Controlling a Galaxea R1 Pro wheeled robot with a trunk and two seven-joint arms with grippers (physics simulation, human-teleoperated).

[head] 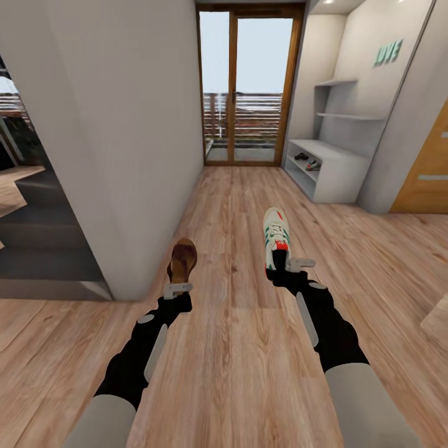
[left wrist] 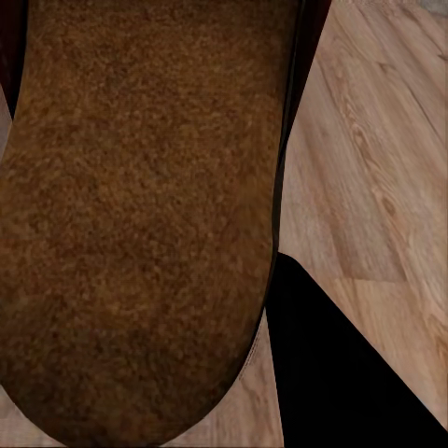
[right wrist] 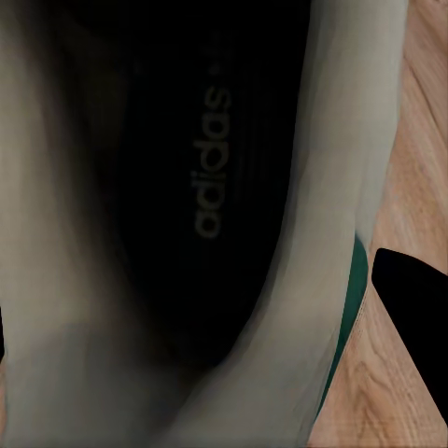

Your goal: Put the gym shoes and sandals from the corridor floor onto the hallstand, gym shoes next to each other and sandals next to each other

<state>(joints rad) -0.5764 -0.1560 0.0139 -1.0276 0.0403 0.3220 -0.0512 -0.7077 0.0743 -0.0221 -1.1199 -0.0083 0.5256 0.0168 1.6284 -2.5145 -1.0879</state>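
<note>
— What has the left claw (head: 178, 289) got?
— It grips a brown sandal (head: 182, 260) above the floor (head: 236, 348).
— The right claw (head: 292, 266)?
— Closed on a white shoe (head: 275, 239). The rack (head: 333, 168) stands far ahead, holding another sandal and another shoe (head: 313, 165).

You are in the corridor of a home. Wood-plank flooring (head: 249, 348) runs ahead to a glazed, wood-framed balcony door (head: 249, 87) with railings outside. Just right of that door stands a pale hallstand (head: 336, 177) with shoes already under its bench top and stepped wall shelves above; further right is a wooden door (head: 429, 168).
</note>
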